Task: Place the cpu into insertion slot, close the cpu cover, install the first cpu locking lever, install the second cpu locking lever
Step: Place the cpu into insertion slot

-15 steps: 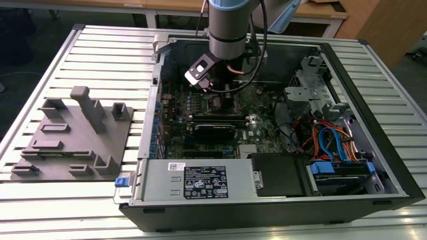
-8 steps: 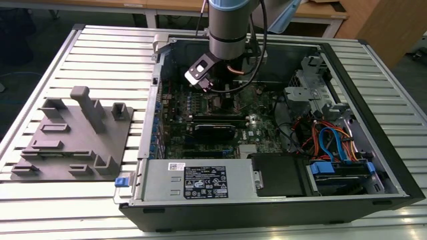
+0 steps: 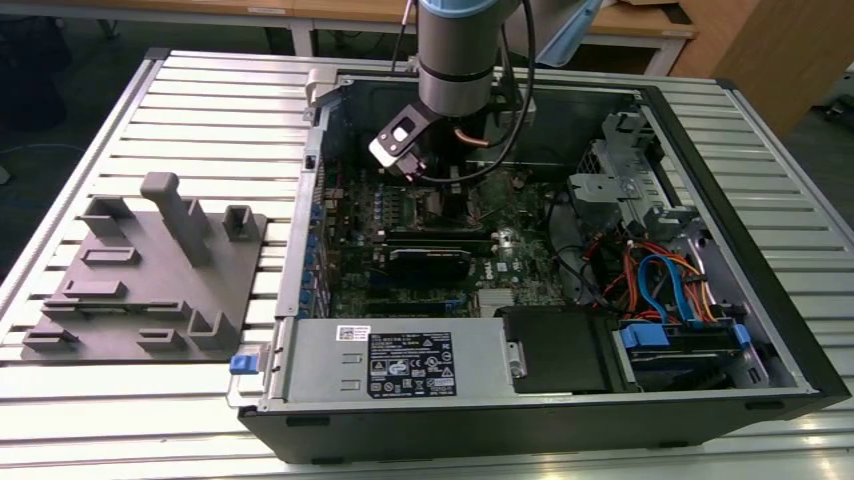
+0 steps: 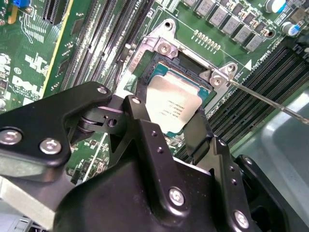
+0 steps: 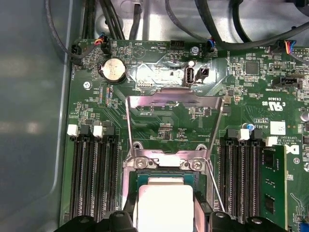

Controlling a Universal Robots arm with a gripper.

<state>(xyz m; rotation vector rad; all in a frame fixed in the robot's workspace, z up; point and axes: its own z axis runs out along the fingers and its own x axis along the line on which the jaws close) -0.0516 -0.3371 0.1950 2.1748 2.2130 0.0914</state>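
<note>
Black metal sits nearest in both wrist views: the gripper (image 4: 166, 116) reaches down to the board, and its two fingers (image 4: 198, 133) are set against opposite edges of the cpu (image 4: 176, 99). The jaws are part open, with the chip between them. The cpu lies flat, silver top up, inside the insertion slot (image 4: 161, 47), whose thin silver rim shows around it on the green motherboard (image 4: 72, 48). A thin locking lever (image 4: 270, 99) angles out from one corner of the slot. Just beyond the slot, in the first wrist view, the cpu cover (image 5: 174, 100) is swung open away from the socket, with green board visible through its window. Long black memory slots (image 5: 91, 169) flank the socket on both sides. Farther off are a round coin battery (image 5: 112, 71) and black cables (image 5: 111, 19).

In the exterior view, a grey power supply (image 3: 387, 365) lies at the lower middle of the frame, inside the open computer case (image 3: 534, 435). The arm (image 3: 461, 50) comes down into the case from the upper middle. On the exterior view's left, a grey fixture plate (image 3: 147, 280) rests on the slatted table (image 3: 120, 420).
</note>
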